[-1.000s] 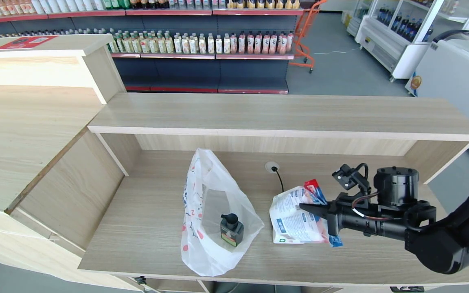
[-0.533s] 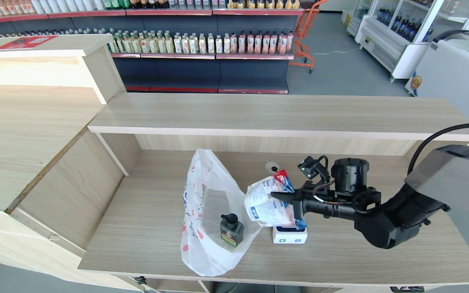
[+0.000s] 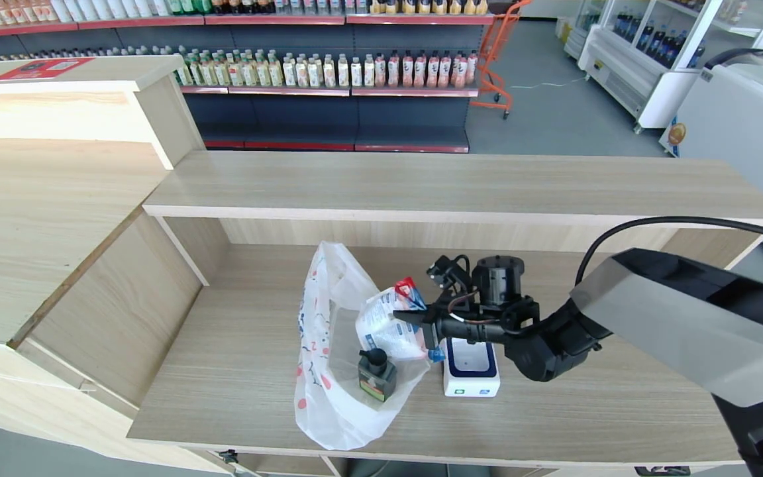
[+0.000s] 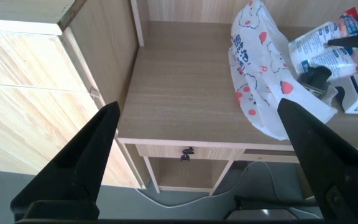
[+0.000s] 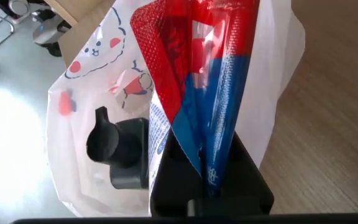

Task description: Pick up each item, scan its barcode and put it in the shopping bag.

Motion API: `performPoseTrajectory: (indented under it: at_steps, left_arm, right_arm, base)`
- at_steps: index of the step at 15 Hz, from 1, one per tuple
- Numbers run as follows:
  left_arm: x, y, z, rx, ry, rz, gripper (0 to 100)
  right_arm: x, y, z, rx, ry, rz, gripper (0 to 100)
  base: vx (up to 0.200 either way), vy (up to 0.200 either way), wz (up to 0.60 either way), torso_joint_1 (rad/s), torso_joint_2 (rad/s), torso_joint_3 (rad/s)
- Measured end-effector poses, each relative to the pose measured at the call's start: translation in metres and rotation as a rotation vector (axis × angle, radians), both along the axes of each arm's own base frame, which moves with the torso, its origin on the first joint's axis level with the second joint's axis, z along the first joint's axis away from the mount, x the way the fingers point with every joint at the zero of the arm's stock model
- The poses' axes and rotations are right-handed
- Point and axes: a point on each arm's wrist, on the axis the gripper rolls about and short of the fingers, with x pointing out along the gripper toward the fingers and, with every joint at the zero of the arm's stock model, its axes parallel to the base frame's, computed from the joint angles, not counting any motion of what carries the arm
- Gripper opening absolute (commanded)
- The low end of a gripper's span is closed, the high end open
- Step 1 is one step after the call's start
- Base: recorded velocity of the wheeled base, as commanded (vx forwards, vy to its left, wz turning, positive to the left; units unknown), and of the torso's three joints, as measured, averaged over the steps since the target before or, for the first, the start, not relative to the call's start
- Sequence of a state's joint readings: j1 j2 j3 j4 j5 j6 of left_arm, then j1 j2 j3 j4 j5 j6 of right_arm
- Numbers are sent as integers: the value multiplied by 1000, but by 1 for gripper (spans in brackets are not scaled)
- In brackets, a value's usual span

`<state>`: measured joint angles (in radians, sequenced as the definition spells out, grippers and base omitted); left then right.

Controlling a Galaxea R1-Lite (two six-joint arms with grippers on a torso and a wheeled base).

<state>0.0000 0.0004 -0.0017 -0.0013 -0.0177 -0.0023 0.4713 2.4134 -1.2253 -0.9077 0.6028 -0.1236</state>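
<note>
The right arm (image 3: 679, 324) is presenting a light grey, flat-faceted shell over its upper link, and this is giving way to a glossy black rounded joint housing (image 3: 547, 348). A thick black cable (image 3: 653, 219) is arching out from the shell's top edge. At the wrist, a matte black cylindrical housing (image 3: 499, 277) is sitting beside a small black camera module (image 3: 446, 270) on a bracket, with thin brown and white wires (image 3: 464, 317) looping below them. The right gripper (image 3: 403, 318) is tapering into slim black fingers (image 3: 414, 320). The left gripper (image 4: 197, 107) is showing two matte black wedge-shaped fingers (image 4: 73, 168), broad at the base and narrowing to blunt tips.
</note>
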Motion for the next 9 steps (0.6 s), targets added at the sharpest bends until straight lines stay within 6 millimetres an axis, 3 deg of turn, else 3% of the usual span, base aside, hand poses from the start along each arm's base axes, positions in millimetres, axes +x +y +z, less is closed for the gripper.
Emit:
performPoseTrajectory:
  at_steps: [4, 7, 8, 9]
  left_arm:
    - [0, 0, 0, 1, 0, 0, 100]
    - [0, 0, 0, 0, 0, 0, 100]
    - [0, 0, 0, 0, 0, -1, 100]
    - [0, 0, 0, 0, 0, 0, 100]
  right_arm:
    - [17, 12, -18, -76, -24, 30, 0]
    - [25, 18, -21, -75, -40, 35, 0]
    - [27, 20, -20, -71, -49, 37, 100]
    - [28, 21, -19, -67, -53, 38, 100]
  base:
    - [0, 0, 0, 0, 0, 0]
    - [0, 0, 0, 0, 0, 0]
    - [0, 0, 0, 0, 0, 0]
    - [0, 0, 0, 0, 0, 0]
